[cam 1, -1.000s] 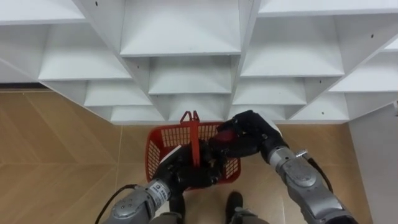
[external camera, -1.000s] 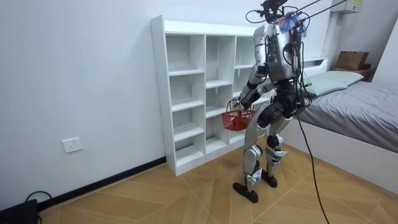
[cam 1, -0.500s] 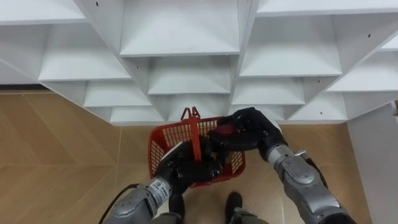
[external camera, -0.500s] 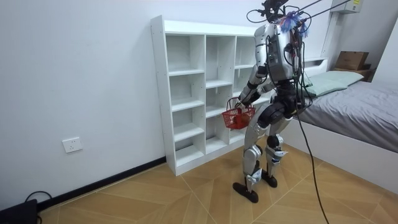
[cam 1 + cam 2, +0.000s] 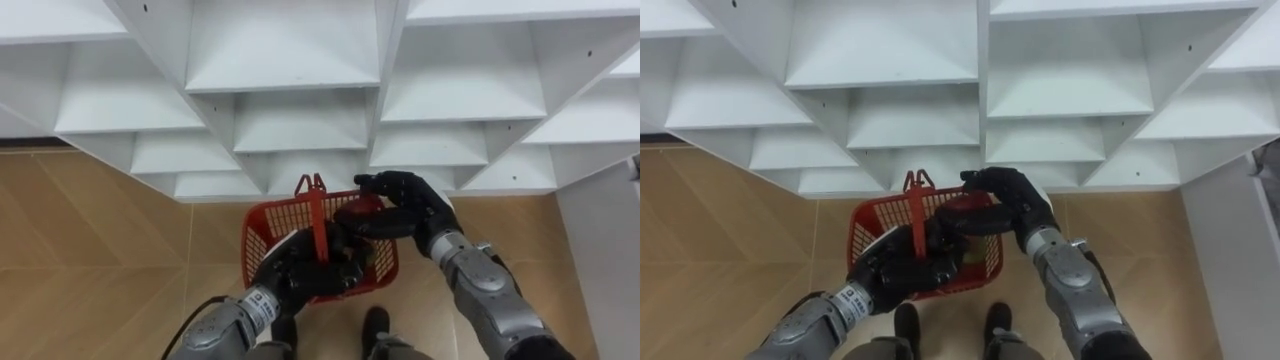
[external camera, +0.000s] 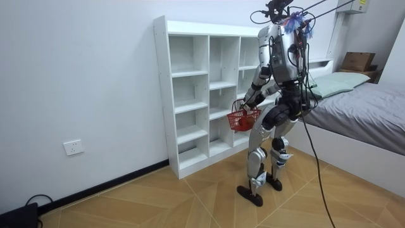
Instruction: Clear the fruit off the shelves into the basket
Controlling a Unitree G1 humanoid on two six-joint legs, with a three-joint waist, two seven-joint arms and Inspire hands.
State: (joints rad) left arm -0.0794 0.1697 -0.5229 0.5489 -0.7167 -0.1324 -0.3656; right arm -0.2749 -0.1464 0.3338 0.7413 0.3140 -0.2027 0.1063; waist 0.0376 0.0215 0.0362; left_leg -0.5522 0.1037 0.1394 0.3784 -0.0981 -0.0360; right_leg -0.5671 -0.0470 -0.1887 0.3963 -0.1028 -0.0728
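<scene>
Basket of red plastic mesh [image 5: 262, 235] hangs in front of the robot from the left hand [image 5: 300, 272], whose fingers are curled round the lower part of the upright red handle [image 5: 318, 215]. The right hand [image 5: 405, 203] is just to the right of that grip, above the basket's far right corner and reaching leftward over the rim. Whether it is open or closed round something cannot be told: a dark reddish patch beneath it could be fruit or mesh. What lies inside the basket is hidden below the two hands. Just beyond the right hand are the lowest compartments of the tall white open-fronted shelf unit [image 5: 290, 60]. Light wooden plank floor [image 5: 90, 250] spreads out to the left of the left hand. In the room view the robot stands upright facing the shelf unit, with the left hand holding the basket at about hip height between its body and the shelves. A grey bed [image 6: 364, 107] lies behind it at the room view's right.
</scene>
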